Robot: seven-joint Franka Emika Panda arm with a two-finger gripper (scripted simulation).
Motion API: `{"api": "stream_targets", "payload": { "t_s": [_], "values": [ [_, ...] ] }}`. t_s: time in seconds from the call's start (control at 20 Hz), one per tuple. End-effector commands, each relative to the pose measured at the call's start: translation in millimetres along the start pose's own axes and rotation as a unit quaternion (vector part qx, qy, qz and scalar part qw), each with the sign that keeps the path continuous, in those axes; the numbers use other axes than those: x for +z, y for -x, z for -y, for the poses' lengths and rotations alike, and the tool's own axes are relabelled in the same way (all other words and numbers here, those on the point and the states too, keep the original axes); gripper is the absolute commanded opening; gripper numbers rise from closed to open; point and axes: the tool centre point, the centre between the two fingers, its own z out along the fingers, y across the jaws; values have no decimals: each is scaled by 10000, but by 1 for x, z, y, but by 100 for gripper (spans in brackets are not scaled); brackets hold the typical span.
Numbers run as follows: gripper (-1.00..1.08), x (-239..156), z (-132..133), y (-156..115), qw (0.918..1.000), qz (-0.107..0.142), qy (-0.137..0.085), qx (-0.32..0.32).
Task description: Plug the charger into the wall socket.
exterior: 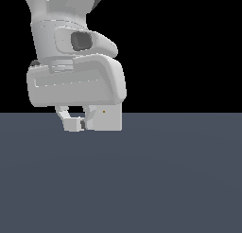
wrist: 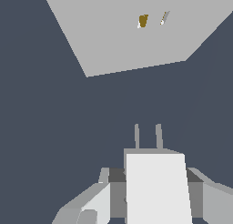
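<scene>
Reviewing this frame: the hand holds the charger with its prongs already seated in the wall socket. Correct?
Not quite. The hand does hold the charger, but in the wrist view its prongs are apart from the wall socket, pointing toward it, not seated.

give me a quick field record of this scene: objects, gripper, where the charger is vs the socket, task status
objects: charger; wall socket
surface: dark grey floor
gripper: gripper shut on the charger, fingers at both its sides
charger: white block, two grey prongs pointing toward the socket
wall socket: light grey face with an orange slot and a second slot beside it
relation: apart, a gap shows between the prong tips and the socket face
status: not yet plugged in
</scene>
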Motion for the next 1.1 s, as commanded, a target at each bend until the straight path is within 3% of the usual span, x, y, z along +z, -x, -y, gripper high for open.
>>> {"api": "stream_targets", "payload": {
  "t_s": [0.0, 0.5, 1.05],
  "values": [
    [-100, -4, -4, -6, 9998, -1, -48, -211],
    [-100, -15, -12, -24, 9970, 12, -175, -748],
    [-100, -17, -13, -29, 9958, 20, -208, -892]
  ]
}}
